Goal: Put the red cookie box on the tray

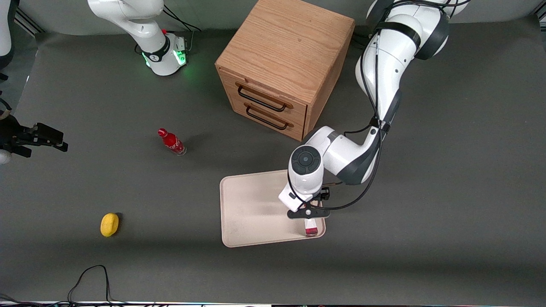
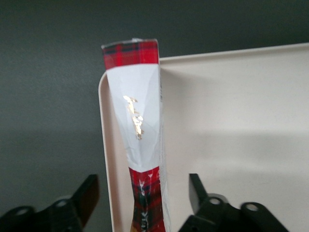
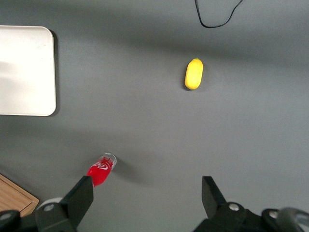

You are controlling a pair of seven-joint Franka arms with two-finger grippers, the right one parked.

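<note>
The red cookie box [image 2: 140, 135], a long thin carton in red tartan with a white middle band and a gold script mark, lies inside the flat cream-white tray [image 1: 251, 209], along its short rim toward the working arm's end of the table and close to the corner nearest the front camera. In the front view only its red end [image 1: 311, 230] and part of the white band show below the wrist. The left arm's gripper [image 1: 308, 213] hangs directly over it. In the wrist view the two black fingers [image 2: 87, 195] stand apart on either side of the carton with a clear gap at each, so the pincer looks released and nothing is clamped.

The box is probably light, thin card: stiff along its length but easy to dent across the narrow faces, and its glossy print may be a little slippery. A gentle hold across the narrow width near the middle would suit it best.

Most of the carton is covered by the wrist in the front view, and its near end runs out of the wrist picture. Whether it rests flat or leans on the low rim is hard to tell. Elsewhere on the grey table are a wooden two-drawer cabinet [image 1: 281, 64], a small red bottle [image 1: 172, 142] and a yellow lemon-like object [image 1: 109, 224].
</note>
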